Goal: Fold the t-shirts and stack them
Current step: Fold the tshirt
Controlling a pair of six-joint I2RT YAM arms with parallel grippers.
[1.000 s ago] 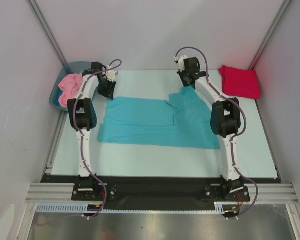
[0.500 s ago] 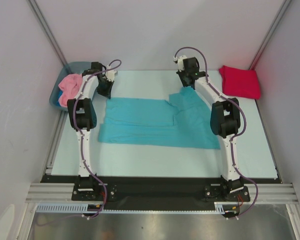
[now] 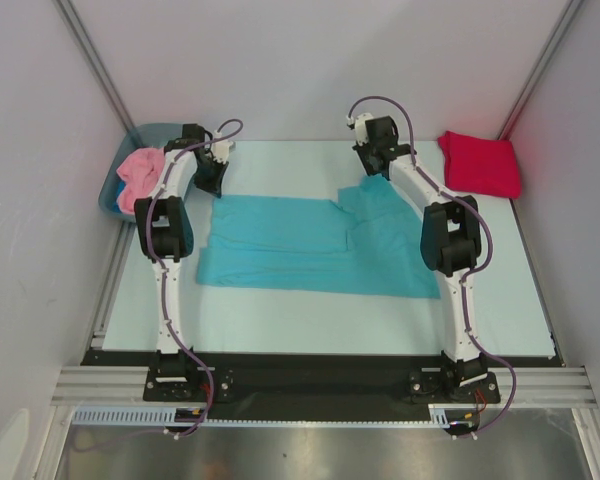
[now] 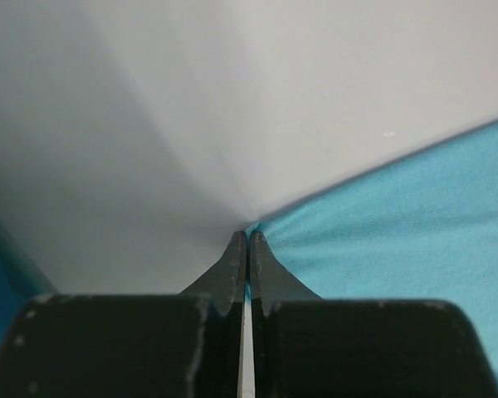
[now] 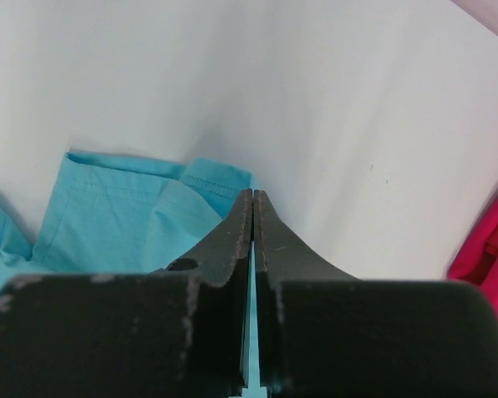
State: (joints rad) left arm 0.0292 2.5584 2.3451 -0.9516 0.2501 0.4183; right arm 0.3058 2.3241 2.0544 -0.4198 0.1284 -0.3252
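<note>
The turquoise t-shirt (image 3: pixel 310 245) lies spread flat across the middle of the table, with part of it folded over. My left gripper (image 3: pixel 212 185) is at its far left corner. In the left wrist view the gripper (image 4: pixel 248 235) is shut on that corner of turquoise cloth (image 4: pixel 398 224). My right gripper (image 3: pixel 372 172) is at the far right sleeve. In the right wrist view it (image 5: pixel 253 193) is shut on turquoise cloth (image 5: pixel 124 207). The crimson red t-shirt (image 3: pixel 478 163) lies folded at the far right. The pink t-shirt (image 3: pixel 138 175) is bunched in the tub.
The grey-blue plastic tub (image 3: pixel 160 128) stands at the far left corner, just left of my left arm. White walls close in the table (image 3: pixel 280 310) at the back and both sides. The red shirt's edge (image 5: pixel 490 249) shows right of my right gripper.
Almost nothing. The right gripper has stayed where it was, and so has the shirt's far left corner.
</note>
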